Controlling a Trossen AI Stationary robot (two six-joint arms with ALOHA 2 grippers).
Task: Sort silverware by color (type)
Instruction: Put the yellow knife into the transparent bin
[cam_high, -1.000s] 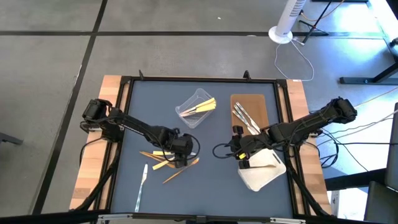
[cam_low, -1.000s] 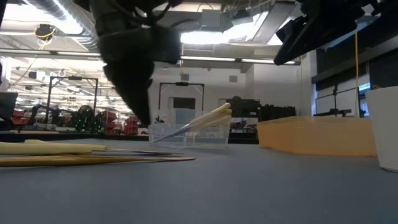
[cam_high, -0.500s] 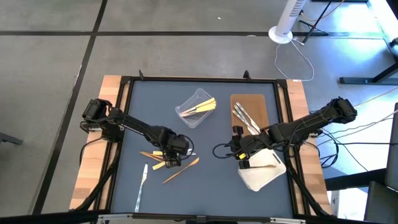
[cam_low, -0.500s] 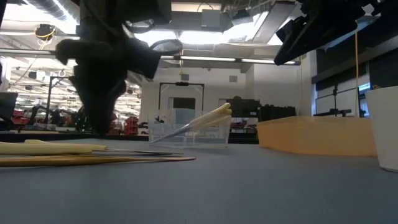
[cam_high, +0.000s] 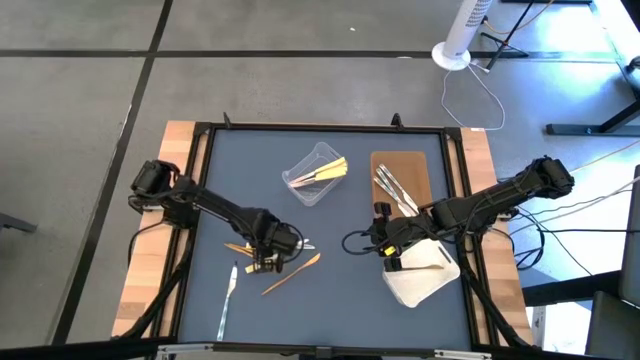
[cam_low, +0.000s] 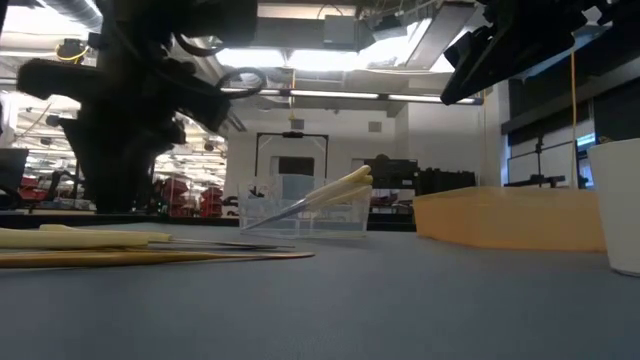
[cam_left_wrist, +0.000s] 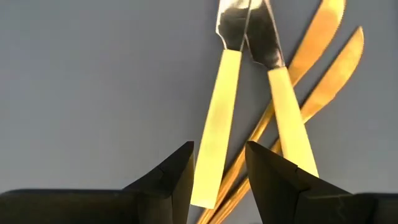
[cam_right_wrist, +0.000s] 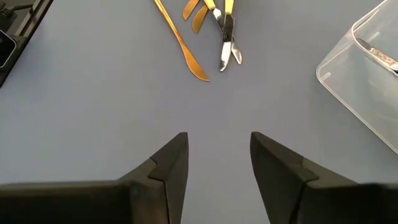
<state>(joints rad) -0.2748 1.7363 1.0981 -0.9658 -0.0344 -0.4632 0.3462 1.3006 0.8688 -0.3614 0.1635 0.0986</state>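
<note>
The left gripper (cam_high: 262, 258) is lowered over the small pile of silverware (cam_high: 270, 262) on the blue mat (cam_high: 330, 300), in the near left part of the table. Its fingers (cam_left_wrist: 169, 180) are parted, and the end of one pale yellow handled knife (cam_left_wrist: 214, 134) lies in the gap between them. Nothing is clamped yet, so this is judged to be the lining-up for a pick, with the jaws set across the handle so that it can be pinched from both sides.

The sorting places explain the rest of the layout. Pale yellow pieces already lie in the clear plastic tub (cam_high: 316, 173) in the far middle, silver pieces lie on the brown tray (cam_high: 410, 165) to its right, and the white tray (cam_high: 420, 285) stands near right. One silver piece (cam_high: 227, 300) is left alone on the mat, near and to the left of the pile.

The right gripper (cam_high: 378, 240) waits above the mat just beside the white tray, fingers apart and holding nothing.

The high view gives the whole arrangement but hides the jaws of the left arm. The left wrist view shows that two yellow handled knives lie over two orange-brown pieces (cam_left_wrist: 323, 68). The right wrist view shows one orange-brown piece (cam_right_wrist: 180, 46) lying apart from that pile. The low view shows the yellow handles sticking up over the rim of the tub
</note>
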